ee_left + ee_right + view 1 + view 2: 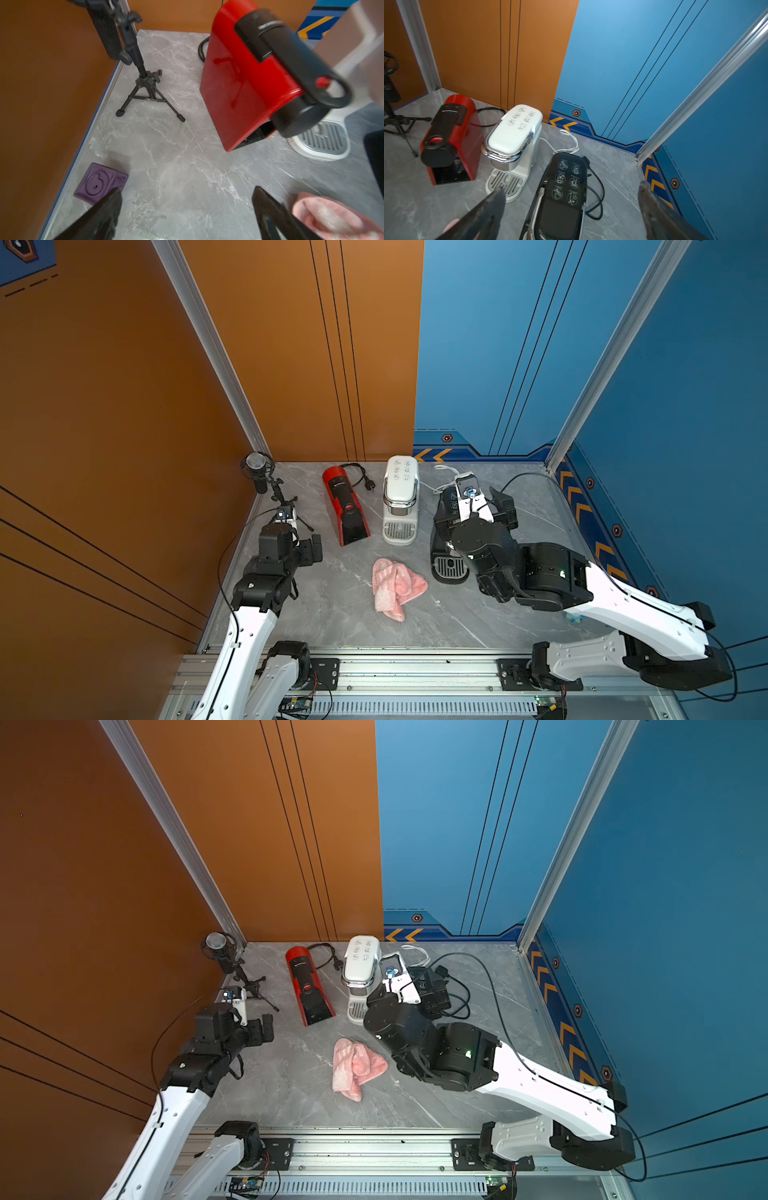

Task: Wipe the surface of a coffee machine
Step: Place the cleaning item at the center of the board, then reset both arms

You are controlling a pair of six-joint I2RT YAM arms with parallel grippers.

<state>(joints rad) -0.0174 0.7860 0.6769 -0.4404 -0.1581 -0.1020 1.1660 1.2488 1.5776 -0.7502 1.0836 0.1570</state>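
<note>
Three coffee machines stand at the back of the marble table: a red one (345,506) (249,83), a white one (400,493) (515,133) and a black one (564,193), largely hidden under my right arm in both top views, with its drip tray (451,568) showing. A crumpled pink cloth (397,587) (357,1067) (328,216) lies loose on the table in front of them. My right gripper (572,188) hovers open over the black machine's top, holding nothing. My left gripper (187,191) (309,549) is open and empty above bare table, left of the red machine.
A microphone on a small tripod (258,472) (143,83) stands in the back left corner. A purple block (101,182) lies by the left wall. Black (596,197) and white (566,141) power cords trail behind the machines. Orange and blue walls enclose three sides.
</note>
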